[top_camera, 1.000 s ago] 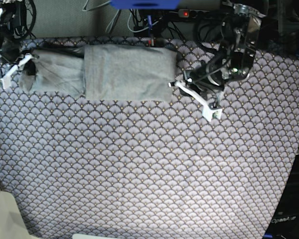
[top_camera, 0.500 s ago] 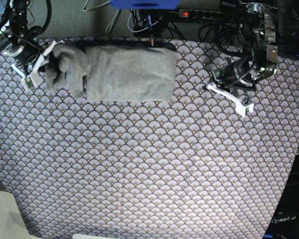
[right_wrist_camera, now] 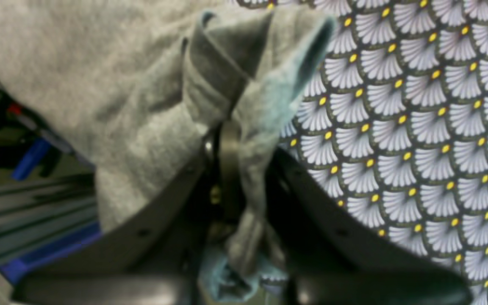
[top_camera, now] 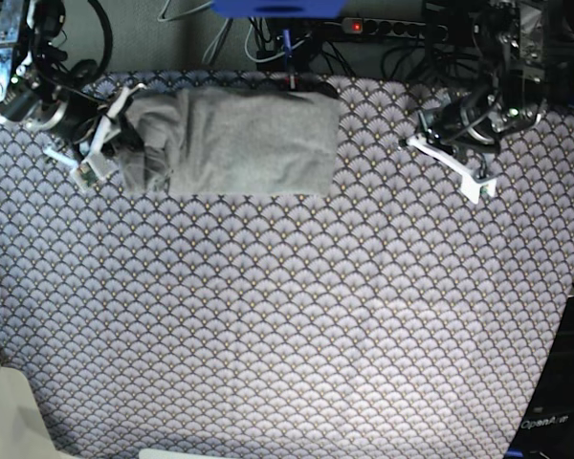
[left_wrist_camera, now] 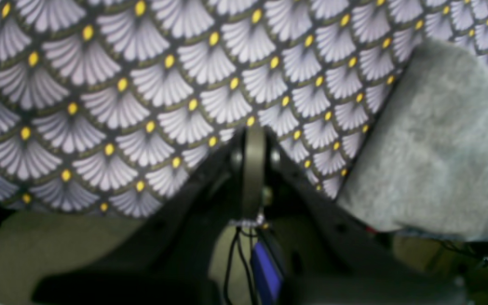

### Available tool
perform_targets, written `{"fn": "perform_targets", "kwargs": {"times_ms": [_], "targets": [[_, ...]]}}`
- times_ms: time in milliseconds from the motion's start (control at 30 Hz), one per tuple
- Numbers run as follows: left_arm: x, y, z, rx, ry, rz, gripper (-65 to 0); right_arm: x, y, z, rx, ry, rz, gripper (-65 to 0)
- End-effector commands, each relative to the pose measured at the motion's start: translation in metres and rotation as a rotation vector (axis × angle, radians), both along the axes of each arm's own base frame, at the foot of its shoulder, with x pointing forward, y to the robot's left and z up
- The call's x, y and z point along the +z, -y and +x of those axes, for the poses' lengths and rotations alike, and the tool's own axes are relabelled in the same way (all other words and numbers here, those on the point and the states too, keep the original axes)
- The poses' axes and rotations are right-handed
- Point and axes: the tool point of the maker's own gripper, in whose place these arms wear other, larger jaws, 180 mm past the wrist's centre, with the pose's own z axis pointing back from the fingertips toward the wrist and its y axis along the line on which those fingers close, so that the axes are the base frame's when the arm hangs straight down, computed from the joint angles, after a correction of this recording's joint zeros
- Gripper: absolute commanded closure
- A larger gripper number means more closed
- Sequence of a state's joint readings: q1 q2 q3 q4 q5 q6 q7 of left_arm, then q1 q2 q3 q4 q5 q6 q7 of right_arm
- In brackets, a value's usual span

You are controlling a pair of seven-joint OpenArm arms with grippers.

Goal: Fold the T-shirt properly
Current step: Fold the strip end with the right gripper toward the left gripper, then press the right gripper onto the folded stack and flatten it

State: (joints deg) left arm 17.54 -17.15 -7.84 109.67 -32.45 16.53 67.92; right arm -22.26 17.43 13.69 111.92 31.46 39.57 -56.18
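Base view: we see the T-shirt (top_camera: pixel 239 143) lying folded near the far edge of the table (top_camera: pixel 287 325), toward the far left corner as this view shows it. Its main body forms a flat rectangular bundle; its outer end, the one nearest the table's left edge, is bunched and lifted into rumpled folds.

The right claw (top_camera: pixel 100 143) sits at that bunched end, touching the fabric. In the right wrist view the right claw (right_wrist_camera: pixel 237 169) is closed narrow on the T-shirt (right_wrist_camera: pixel 112 97): a pinched strip of grey knit, with a darker edge band, runs down between the two fingers, and the rest of the garment spreads away to the upper left over the patterned cloth (right_wrist_camera: pixel 417 127) that covers the table.

The left claw (top_camera: pixel 454 170) hangs over the far right part of the table, well apart from the T-shirt, with bare scallop-patterned cloth between them. In the left wrist view the left claw (left_wrist_camera: pixel 253 169) is fully closed and holds nothing; its fingers meet over the patterned cloth (left_wrist_camera: pixel 142 93). The near end of the T-shirt (left_wrist_camera: pixel 439 140) appears at the right of that view, beside the claw but not touching it, resting flat on the cloth at the table's far edge.
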Motion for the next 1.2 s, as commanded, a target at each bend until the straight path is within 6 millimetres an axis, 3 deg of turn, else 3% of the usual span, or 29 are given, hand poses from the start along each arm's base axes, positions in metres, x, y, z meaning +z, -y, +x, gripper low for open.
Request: {"fn": "perform_targets", "kwargs": {"times_ms": [0, 167, 300, 533, 900, 1167], "targets": [[0.008, -0.003, 0.007, -0.002, 0.036, 0.010, 0.0, 0.008, -0.018, 0.002, 0.044, 0.030, 0.047, 0.0], [0.008, -0.003, 0.006, -0.003, 0.034, 0.011, 0.0, 0.008, -0.055, 0.002, 0.147, 0.029, 0.095, 0.0], [0.013, -0.025, 0.008, 0.061, 0.044, 0.030, 0.0, 0.014, -0.081, 0.004, 0.225, 0.051, 0.131, 0.0], [0.019, -0.060, 0.005, 0.162, 0.057, 0.066, 0.0, 0.018, -0.115, 0.002, 0.325, 0.059, 0.170, 0.0], [0.022, -0.092, -0.007, 0.139, 0.077, 0.130, 0.0, 0.031, -0.158, 0.003, 0.431, 0.093, 0.231, 0.0], [0.023, -0.095, -0.009, 0.124, 0.083, 0.139, 0.0, 0.041, -0.193, -0.003, 0.548, 0.115, 0.266, 0.0]]}}
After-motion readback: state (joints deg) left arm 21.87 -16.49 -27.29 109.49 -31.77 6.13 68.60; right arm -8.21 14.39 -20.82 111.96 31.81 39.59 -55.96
